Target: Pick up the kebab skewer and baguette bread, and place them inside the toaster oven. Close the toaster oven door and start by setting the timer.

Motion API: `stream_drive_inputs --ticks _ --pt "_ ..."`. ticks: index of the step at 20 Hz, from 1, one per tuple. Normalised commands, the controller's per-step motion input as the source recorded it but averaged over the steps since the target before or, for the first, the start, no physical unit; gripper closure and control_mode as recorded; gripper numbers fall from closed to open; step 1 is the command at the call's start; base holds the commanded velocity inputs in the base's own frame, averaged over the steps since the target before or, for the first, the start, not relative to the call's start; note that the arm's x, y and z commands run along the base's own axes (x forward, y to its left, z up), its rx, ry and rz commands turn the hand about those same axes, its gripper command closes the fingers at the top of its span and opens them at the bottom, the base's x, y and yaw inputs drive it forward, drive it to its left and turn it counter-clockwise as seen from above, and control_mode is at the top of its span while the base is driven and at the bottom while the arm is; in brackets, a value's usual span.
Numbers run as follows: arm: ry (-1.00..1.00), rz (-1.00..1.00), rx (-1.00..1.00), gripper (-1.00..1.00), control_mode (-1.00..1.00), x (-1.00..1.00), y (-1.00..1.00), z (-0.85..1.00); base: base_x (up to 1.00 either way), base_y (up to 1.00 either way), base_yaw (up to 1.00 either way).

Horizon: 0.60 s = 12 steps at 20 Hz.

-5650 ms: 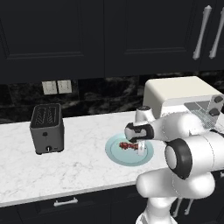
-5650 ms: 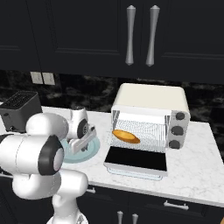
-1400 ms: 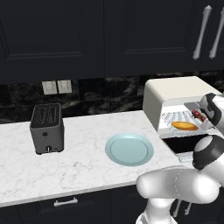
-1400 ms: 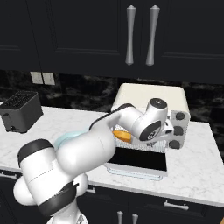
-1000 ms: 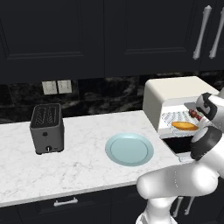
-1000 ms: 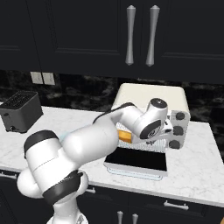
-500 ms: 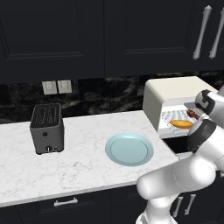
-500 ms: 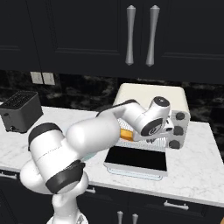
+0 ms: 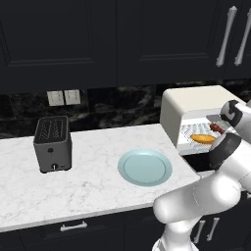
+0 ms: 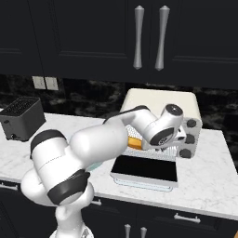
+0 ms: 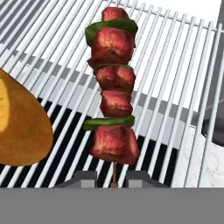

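In the left base view, the toaster oven [image 9: 195, 104] is seen at the right end of the marble counter [image 9: 88, 186], its front open. On the wire rack [image 9: 193, 131] inside it lies the baguette bread [image 9: 203, 138], and just behind and to the right of the loaf the dark-red chunks of the kebab skewer [image 9: 216, 128] can be made out. The arm is bent up from the lower right, with its hand reaching into the oven mouth beside the skewer. A pale blue plate [image 9: 145, 166] is seen on the counter left of the oven, and a black two-slot toaster [image 9: 52, 143] stands well apart at the far left.

In the right base view, the toaster oven door [image 10: 145, 169] is folded down flat on the counter, dark glass upward. The oven's dark knobs [image 10: 189, 138] are seen on its right panel. Most of the opening is covered by the arm's wrist; an orange end of the baguette shows just left of it.

In the hand view, the skewer is seen lying on the rack bars, red meat chunks alternating with green pieces. Its bare stick end sits in the narrow gap of the gripper [image 11: 113, 179], whose fingertips [image 11: 85, 178] stand close on either side. Whether the stick is pinched or just let go cannot be told. The rounded end of the baguette lies at the left, apart from the skewer.
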Motion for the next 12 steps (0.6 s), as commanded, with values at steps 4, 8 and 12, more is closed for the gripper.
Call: stream_drive_inputs --ticks 4,8,12 --pt "-0.08 0.0 0.0 -1.0 -1.0 0.0 0.0 0.0 0.0 0.0 0.0" --pt "0.0 -0.05 0.0 -1.0 -1.0 0.0 0.0 0.04 0.0 0.0 0.0" --pt "0.0 -0.03 0.0 -1.0 -1.0 -0.27 0.0 0.41 0.0 0.0 0.0"
